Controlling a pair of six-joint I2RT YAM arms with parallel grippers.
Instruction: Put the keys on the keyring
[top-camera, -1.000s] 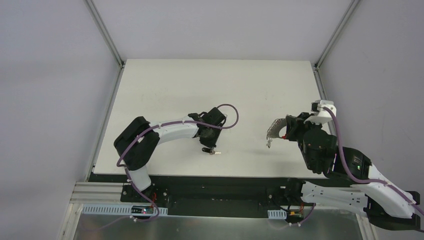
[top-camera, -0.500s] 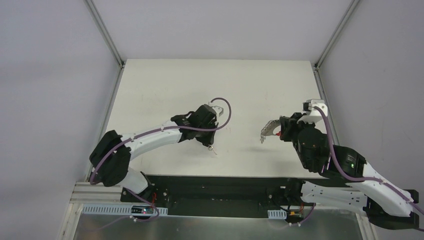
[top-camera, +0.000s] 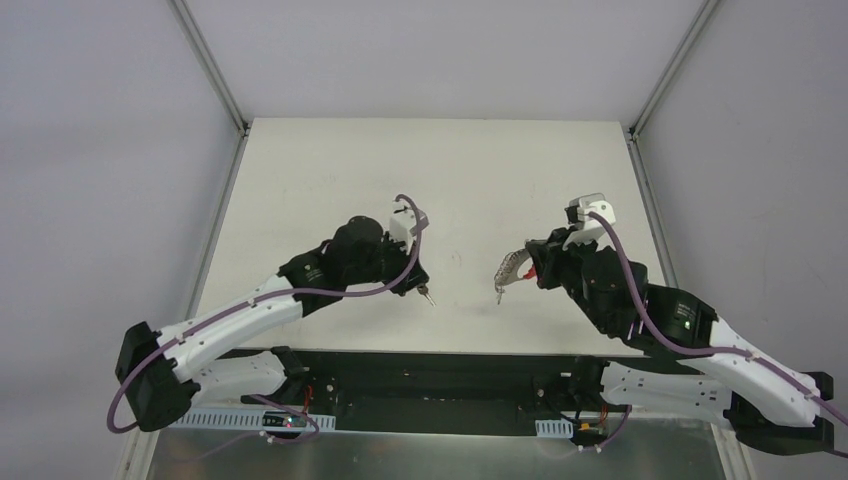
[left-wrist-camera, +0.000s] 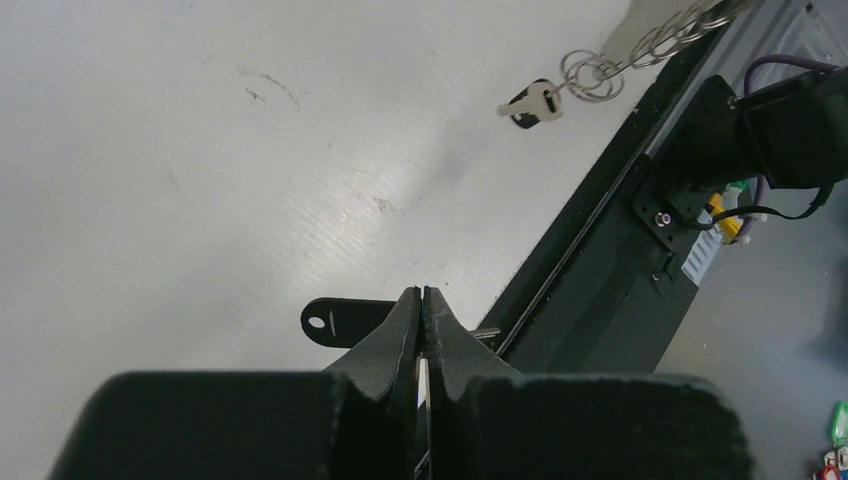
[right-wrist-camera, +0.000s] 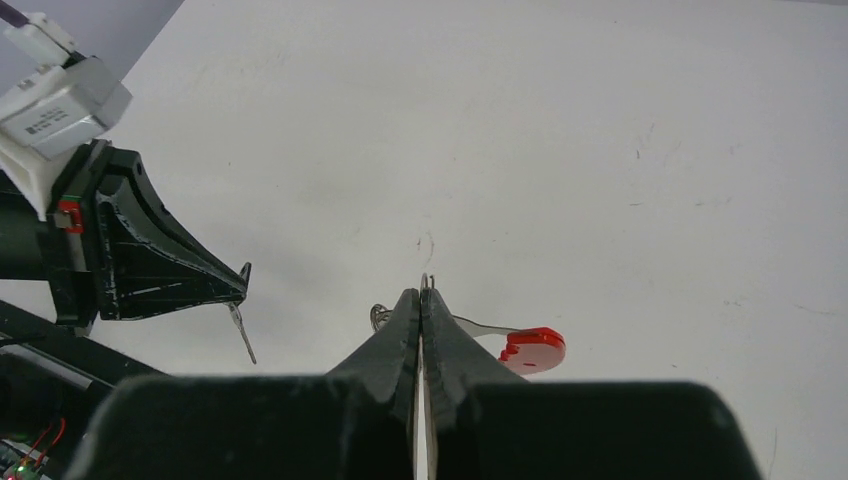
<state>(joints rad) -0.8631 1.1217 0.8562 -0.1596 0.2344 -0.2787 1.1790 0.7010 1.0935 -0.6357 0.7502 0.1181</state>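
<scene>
The left end effector (top-camera: 416, 286) is closed, its fingers pinched on the tiny black-headed, silver-bladed key (left-wrist-camera: 340, 322). It grips the key crosswise: the left wrist view shows the black head, with its hole, sticking out on one side of the fingers and a sliver of blade on the other. From above, the blade slants near and right, clear of the white surface (top-camera: 400, 170).

The right end effector (top-camera: 531, 267) is also closed. It is clamped on the keyring (top-camera: 511, 268), a bunch of thin silver wire loops (left-wrist-camera: 590, 75) joined to a grey-white curved strap and a red crescent tag (right-wrist-camera: 533, 350). The strap and loops trail left from its fingers, and what looks like a second small key (left-wrist-camera: 530, 100) dangles from the lowest loop (too small from above to be sure).

The move ahead turns on one relation. The keyring lies to the right of the left end effector at about the same depth, with open surface between them, and the two arms face each other. The held key's long axis points roughly toward the loops, blade first. Its holed head seems to sit on the side away from them, so the head probably has to be turned toward a loop before threading.
</scene>
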